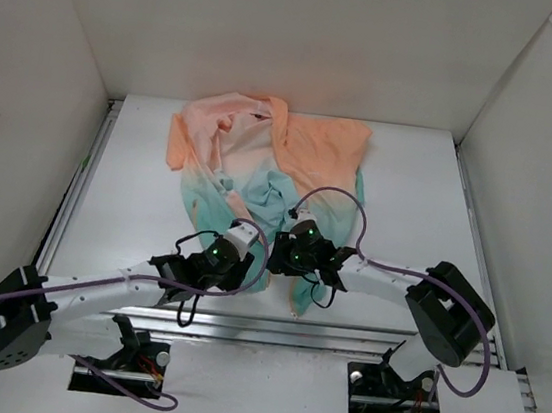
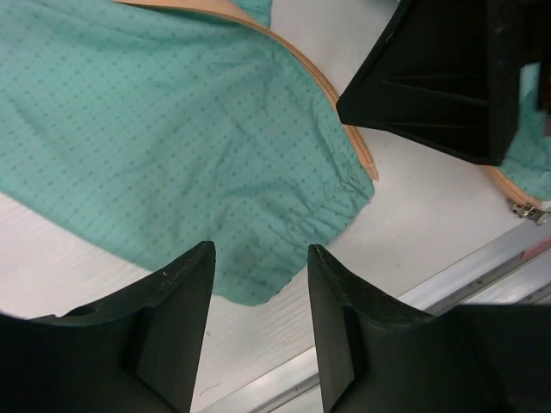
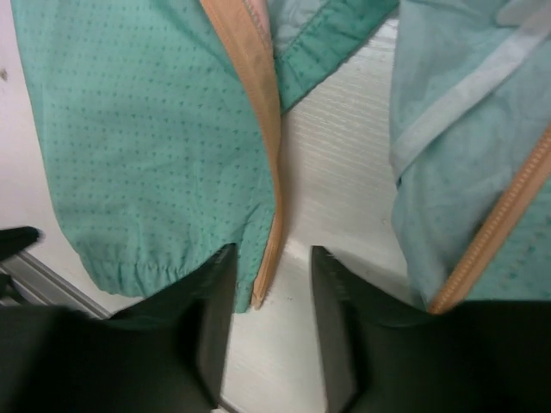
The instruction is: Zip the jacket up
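Jacket (image 1: 259, 179) lay crumpled on worktop (image 1: 128, 178), unzipped. Left end effector (image 2: 258, 254) open above teal hem (image 2: 288, 228), empty. Right end effector (image 3: 273, 258) open around orange zipper edge (image 3: 267, 163) tip; best probably to pinch low, straight.

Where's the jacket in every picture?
Top external: the jacket lies crumpled in the middle of the table, with its orange end far and its teal end near.
Left wrist: its teal fabric fills the upper left.
Right wrist: teal panels lie on both sides, with bare table between them.
Shared landmark: the orange zipper trim edging the teal fabric, in both wrist views.
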